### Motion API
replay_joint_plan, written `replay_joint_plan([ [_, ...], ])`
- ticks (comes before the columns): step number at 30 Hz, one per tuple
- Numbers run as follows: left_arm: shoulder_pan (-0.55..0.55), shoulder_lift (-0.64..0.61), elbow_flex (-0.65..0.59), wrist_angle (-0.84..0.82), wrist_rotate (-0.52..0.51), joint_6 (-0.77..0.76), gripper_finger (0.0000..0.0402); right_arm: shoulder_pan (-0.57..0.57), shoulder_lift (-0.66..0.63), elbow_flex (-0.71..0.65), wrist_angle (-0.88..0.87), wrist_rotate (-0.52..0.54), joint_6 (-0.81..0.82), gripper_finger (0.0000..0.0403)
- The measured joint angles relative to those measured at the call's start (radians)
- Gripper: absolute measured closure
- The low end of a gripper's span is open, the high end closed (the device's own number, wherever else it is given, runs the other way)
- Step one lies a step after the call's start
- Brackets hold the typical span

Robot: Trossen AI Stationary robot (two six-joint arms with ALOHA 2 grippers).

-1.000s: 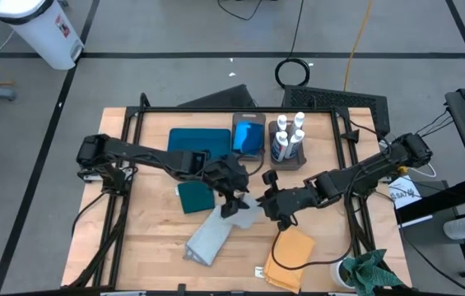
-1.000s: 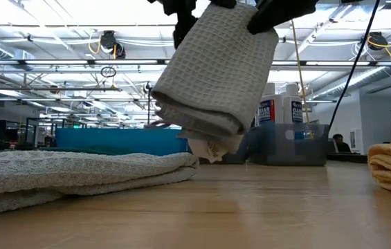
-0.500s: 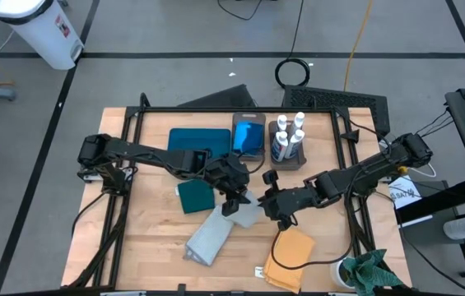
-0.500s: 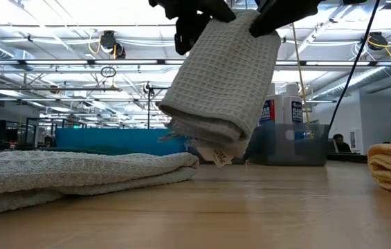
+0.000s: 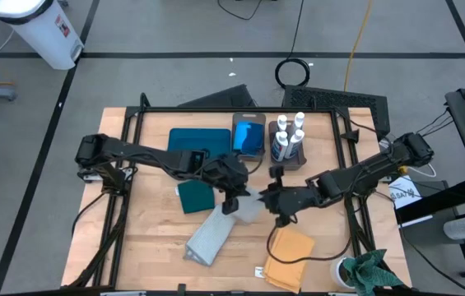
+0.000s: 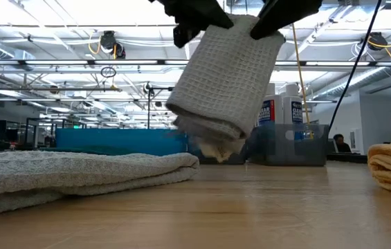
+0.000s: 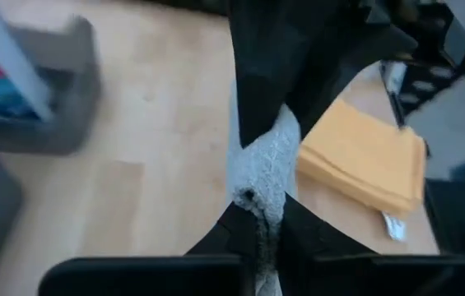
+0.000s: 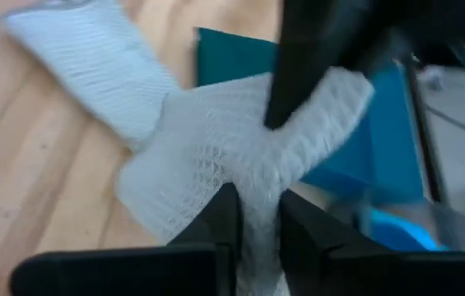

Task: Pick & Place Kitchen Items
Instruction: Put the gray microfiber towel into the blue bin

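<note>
Left gripper [image 5: 233, 200]: clamped on grey cloth [image 5: 248, 209].
Right gripper [image 5: 272, 200]: pinching the same cloth's other edge.
Cloth: hanging above counter [image 5: 150, 238].

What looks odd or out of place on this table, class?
A pale grey cloth hangs above the table, gripped by both the left gripper and the right gripper at once. A second pale grey cloth lies askew on the table.

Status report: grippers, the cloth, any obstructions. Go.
Left gripper shut on pale grey cloth. Right gripper pinching the same cloth. Cloth lifted off the table. Second grey cloth lying below, apart.
</note>
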Motion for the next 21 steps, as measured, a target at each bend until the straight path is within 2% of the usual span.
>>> replay_joint_plan([
  [3, 0.007, -0.040, 0.000, -0.026, -0.061, -0.002, 0.0388, 0.002, -0.054, 0.000, -0.066, 0.053, 0.081, 0.0322],
  [10, 0.011, -0.159, -0.005, -0.083, -0.295, -0.009, 0.0387, 0.005, -0.198, -0.015, -0.180, 0.050, 0.222, 0.0269],
  [13, 0.011, -0.208, -0.017, -0.105, -0.368, -0.020, 0.0387, 0.005, -0.254, -0.054, -0.164, 0.048, 0.229, 0.0263],
  [21, 0.017, -0.307, -0.062, -0.125, -0.647, -0.096, 0.0387, 0.005, -0.344, -0.167, -0.087, 0.050, 0.251, 0.0273],
])
